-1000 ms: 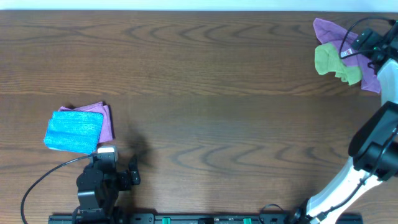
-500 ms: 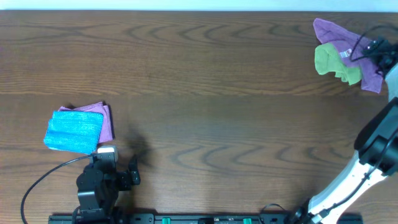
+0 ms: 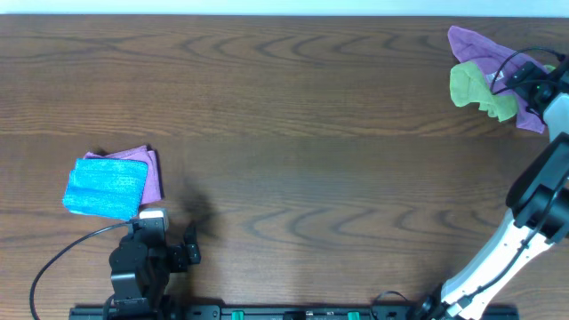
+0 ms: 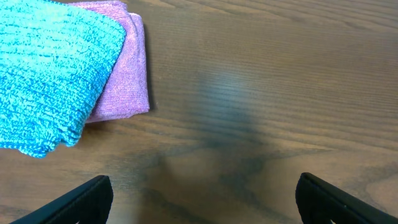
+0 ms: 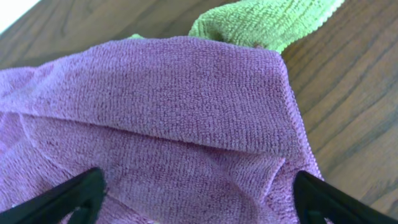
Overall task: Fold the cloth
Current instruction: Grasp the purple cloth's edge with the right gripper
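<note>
At the left of the brown wood-grain desk (image 3: 311,133), a folded turquoise terry cloth (image 3: 105,187) rests on a folded pink-violet cloth (image 3: 155,173). Neither is involved in the present step. The left end effector (image 4: 199,208) is parked just in front of this stack, with its fingers spread wide and nothing between them. The task item, the crumpled purple microfibre cloth (image 3: 469,42), lies at the far right corner of the desk, well apart from the left stack. A bunched lime-green cloth (image 3: 476,87) touches it and appears to lie under its left-hand part. In the overhead view the purple cloth has its long axis on a diagonal, running from its far-left tip down to a near-right tip at the desk's right edge. The fabric is rumpled, and in the right wrist view a thick raised fold crosses it (image 5: 174,124), with the green cloth (image 5: 267,22) beyond that fold. The right end effector (image 5: 199,208) is positioned over the purple cloth with its fingers apart on either side of the fabric, so it is not yet gripping. Whether the fingertips touch the pile cannot be determined. The step in hand is judged to be acquisition of the cloth, and no fold has been made. The next move calls for closing on purple fabric only, then drawing it free of the green cloth and laying it flat toward the middle of the desk before the first fold.
</note>
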Controlling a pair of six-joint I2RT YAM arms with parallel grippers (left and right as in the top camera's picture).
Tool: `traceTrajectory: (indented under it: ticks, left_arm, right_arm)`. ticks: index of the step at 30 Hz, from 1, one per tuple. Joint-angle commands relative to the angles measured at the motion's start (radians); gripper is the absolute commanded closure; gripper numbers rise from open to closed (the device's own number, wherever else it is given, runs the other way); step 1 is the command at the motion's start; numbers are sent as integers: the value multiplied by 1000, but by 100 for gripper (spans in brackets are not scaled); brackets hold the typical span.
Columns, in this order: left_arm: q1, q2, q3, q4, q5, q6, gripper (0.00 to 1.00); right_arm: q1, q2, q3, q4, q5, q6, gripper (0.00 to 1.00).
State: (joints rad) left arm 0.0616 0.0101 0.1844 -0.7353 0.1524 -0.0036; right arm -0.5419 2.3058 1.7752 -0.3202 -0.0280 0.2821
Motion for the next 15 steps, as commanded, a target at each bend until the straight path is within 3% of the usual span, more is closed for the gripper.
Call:
traceTrajectory:
  ticks: [1,11,15]
  left_arm:
    - [-4,-6,-19,-5,-6,-4,5]
    - [-4,-6,-19,-5,-6,-4,5]
    - [-4,-6,-19,-5,-6,-4,5]
  right_arm:
    - [-2,16,22,7,-10,10,11]
    - [-1,53,22,6,-33,10,8]
    - [-1,53,22,10,-33,10,17]
